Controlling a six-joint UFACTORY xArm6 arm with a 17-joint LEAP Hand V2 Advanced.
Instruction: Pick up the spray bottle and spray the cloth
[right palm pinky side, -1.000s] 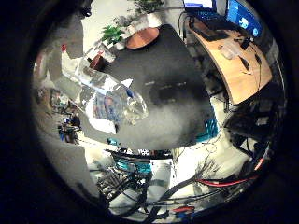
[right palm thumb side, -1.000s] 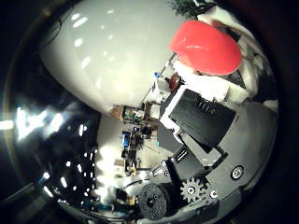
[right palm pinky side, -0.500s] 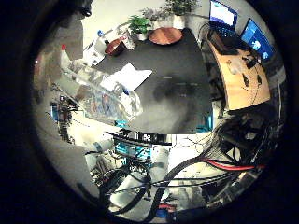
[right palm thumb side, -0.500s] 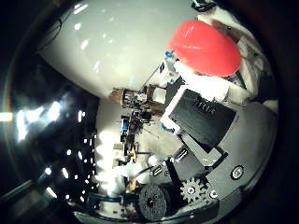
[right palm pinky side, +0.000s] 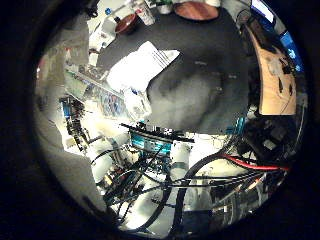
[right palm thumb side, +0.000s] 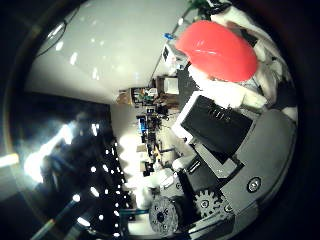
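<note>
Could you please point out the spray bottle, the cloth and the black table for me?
spray bottle (right palm pinky side: 107, 97): little finger side palm view, clear body.
cloth (right palm pinky side: 140, 65): little finger side palm view, middle of the white fabric.
black table (right palm pinky side: 210, 60): little finger side palm view, bare top.

A dark table (right palm pinky side: 200, 75) is seen from above, its surface partly lit in a pale patch. A wooden desk (right palm pinky side: 272, 80) with lit monitors (right palm pinky side: 292, 42) stands beside it. A round wooden tabletop (right palm pinky side: 195, 10) and a brown bowl (right palm pinky side: 126, 24) lie at its far end. A white ceiling (right palm thumb side: 115, 45) carries small lights.
</note>
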